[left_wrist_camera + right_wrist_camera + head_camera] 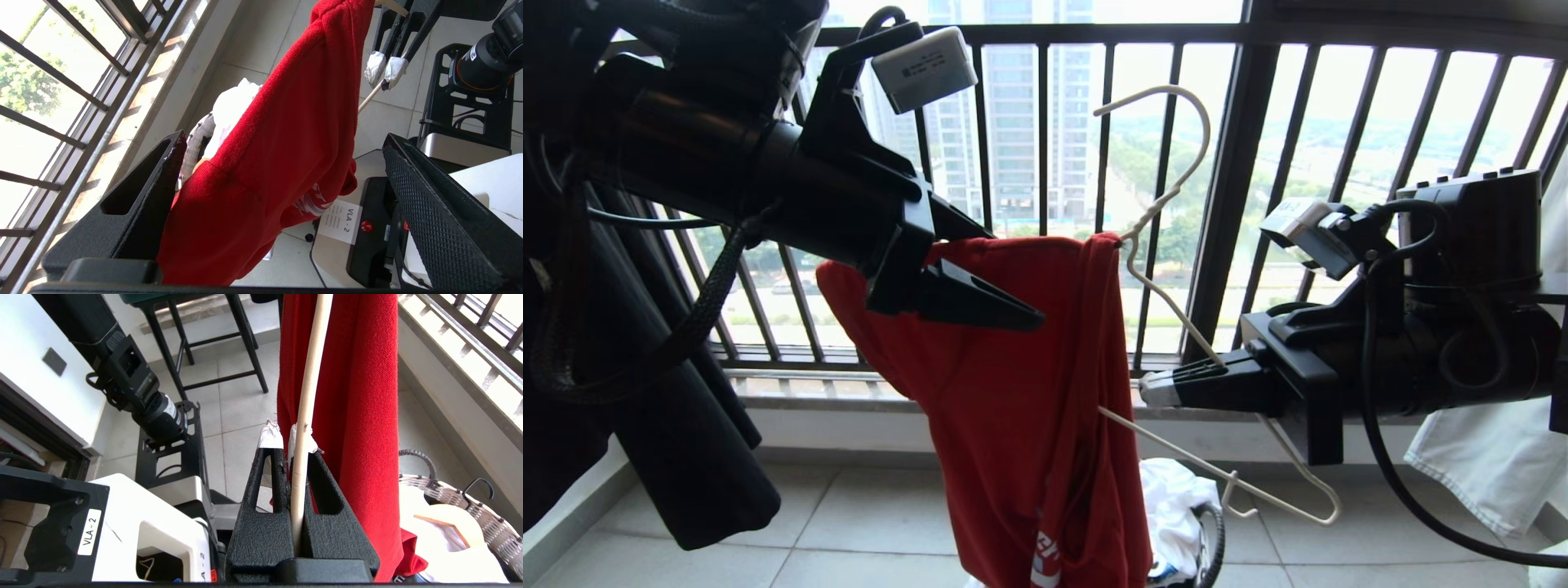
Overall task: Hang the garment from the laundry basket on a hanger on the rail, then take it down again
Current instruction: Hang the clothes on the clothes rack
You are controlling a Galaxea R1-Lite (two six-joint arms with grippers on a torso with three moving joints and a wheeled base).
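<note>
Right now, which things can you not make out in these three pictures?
- Rail: in no view; the hanger hook points at open air.
- Laundry basket: cut by the right wrist view's edge; in the head view the garment covers most.
- Garment's lettering: mostly folded away.
- Left tool: open around the garment; contact unclear.
- Right tool grips the hanger.

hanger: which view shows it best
The head view: the hanger shows hook to notched end, tilted, with the garment draped on one arm. The right wrist view shows only a rod clamped in the right gripper; the left wrist view, a short stub.
</note>
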